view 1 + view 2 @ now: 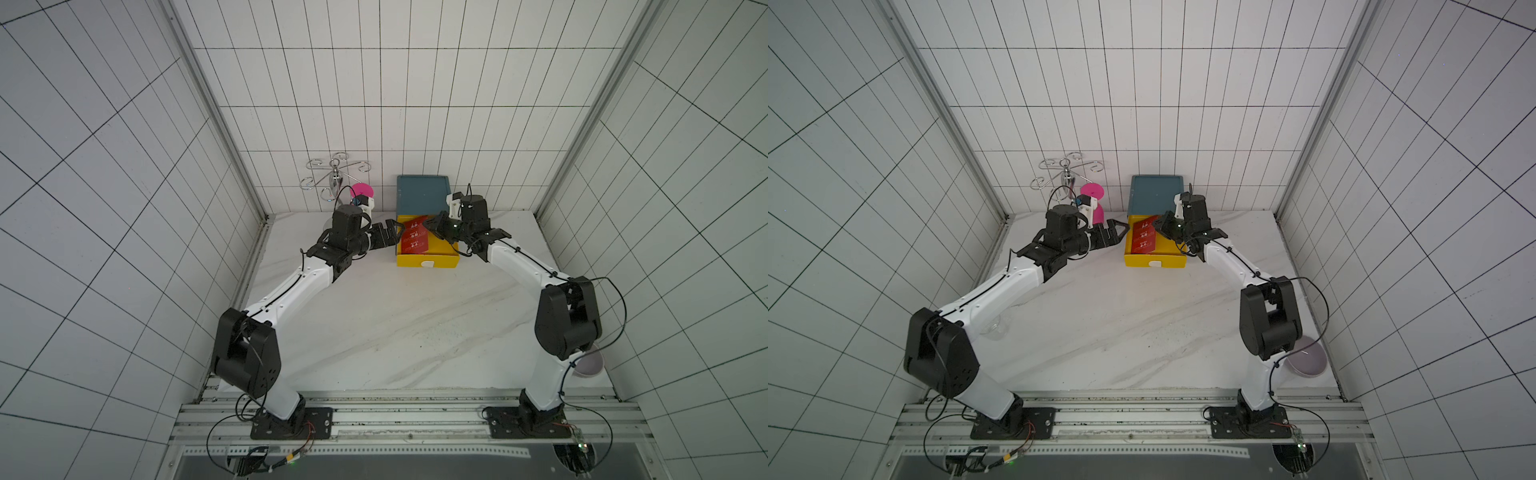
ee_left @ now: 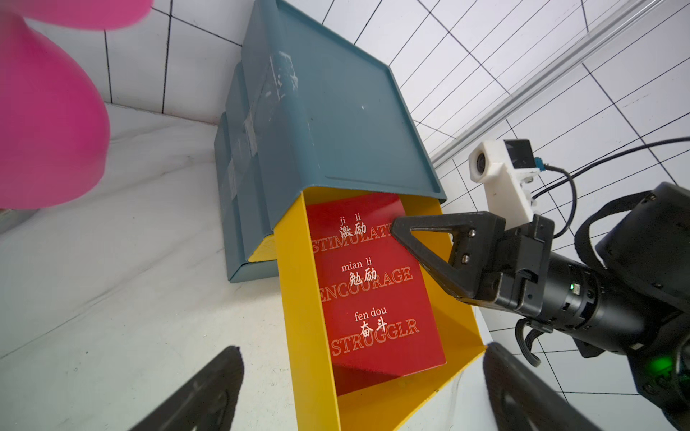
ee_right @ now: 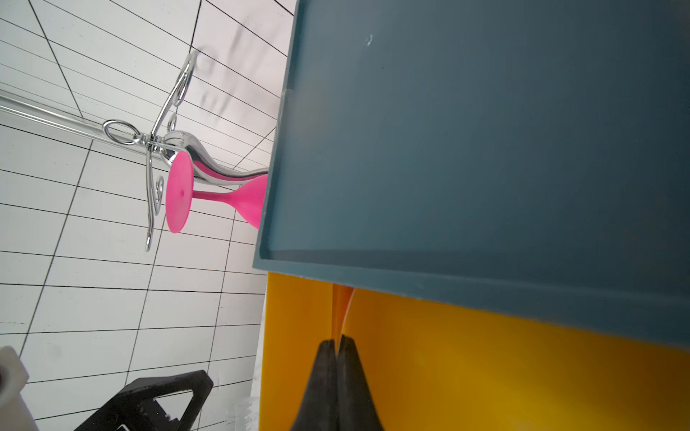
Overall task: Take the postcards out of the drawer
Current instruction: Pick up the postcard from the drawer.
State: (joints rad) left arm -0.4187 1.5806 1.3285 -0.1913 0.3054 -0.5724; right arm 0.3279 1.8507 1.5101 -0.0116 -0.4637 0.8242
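The yellow drawer (image 1: 428,262) (image 1: 1154,262) (image 2: 298,298) stands pulled out of the teal cabinet (image 1: 422,195) (image 1: 1154,193) (image 2: 336,130). Inside it lie the red postcards (image 1: 413,239) (image 1: 1144,239) (image 2: 369,283) with white text, tilted, one long edge raised. My right gripper (image 1: 428,224) (image 1: 1156,222) (image 2: 397,229) (image 3: 338,341) reaches over the drawer's right wall and is shut on that raised edge; the right wrist view shows the postcards (image 3: 341,313) edge-on between the closed tips. My left gripper (image 1: 392,230) (image 1: 1115,232) (image 2: 360,369) hangs open just left of the drawer, touching nothing.
A pink goblet (image 1: 361,191) (image 1: 1092,191) (image 3: 224,197) and a chrome hook rack (image 1: 334,176) (image 1: 1067,172) stand at the back wall, close behind my left wrist. A pale bowl (image 1: 588,365) (image 1: 1306,359) sits at the table's right front. A clear glass (image 1: 994,328) lies under my left arm.
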